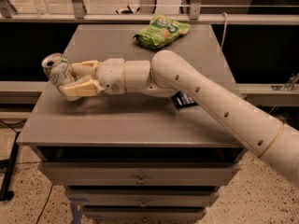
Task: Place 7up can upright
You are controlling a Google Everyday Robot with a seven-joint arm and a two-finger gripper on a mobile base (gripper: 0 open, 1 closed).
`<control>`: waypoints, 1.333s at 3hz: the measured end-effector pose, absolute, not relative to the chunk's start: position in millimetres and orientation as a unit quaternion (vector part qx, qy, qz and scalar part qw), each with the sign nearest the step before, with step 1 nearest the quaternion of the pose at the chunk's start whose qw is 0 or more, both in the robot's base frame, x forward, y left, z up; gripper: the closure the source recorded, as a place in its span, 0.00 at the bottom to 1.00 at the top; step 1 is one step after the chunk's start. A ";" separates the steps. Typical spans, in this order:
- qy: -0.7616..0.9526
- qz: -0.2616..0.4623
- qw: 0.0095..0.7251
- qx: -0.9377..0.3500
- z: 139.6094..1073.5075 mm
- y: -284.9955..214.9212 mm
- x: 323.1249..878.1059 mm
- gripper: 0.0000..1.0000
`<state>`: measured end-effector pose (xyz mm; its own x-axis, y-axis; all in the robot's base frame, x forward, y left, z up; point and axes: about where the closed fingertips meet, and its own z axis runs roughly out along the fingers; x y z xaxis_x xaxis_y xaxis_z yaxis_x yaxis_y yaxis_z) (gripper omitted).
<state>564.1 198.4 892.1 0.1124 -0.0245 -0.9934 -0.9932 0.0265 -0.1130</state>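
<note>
The 7up can [55, 70] is a small silver-white can with green markings and a shiny metal top. It is tilted, top leaning to the upper left, held a little above the left part of the grey cabinet top [140, 120]. My gripper [70, 78] reaches in from the right and is starting to open around the can, one cream finger behind it and one in front. The white arm crosses the cabinet from the lower right.
A green crinkly snack bag [161, 31] lies at the back middle of the cabinet top. A flat dark blue packet [183, 100] lies partly hidden under the arm at the right. Drawers [140, 176] face front below. A metal rail [140, 17] runs behind.
</note>
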 end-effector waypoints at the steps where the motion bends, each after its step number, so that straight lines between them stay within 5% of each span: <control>1: 0.485 0.458 0.532 -0.521 891.0 196.7 565.3 0.61; 3: 0.486 0.457 0.534 -0.519 888.9 195.1 565.6 0.14; 4: 0.483 0.456 0.532 -0.525 888.8 196.4 564.7 0.00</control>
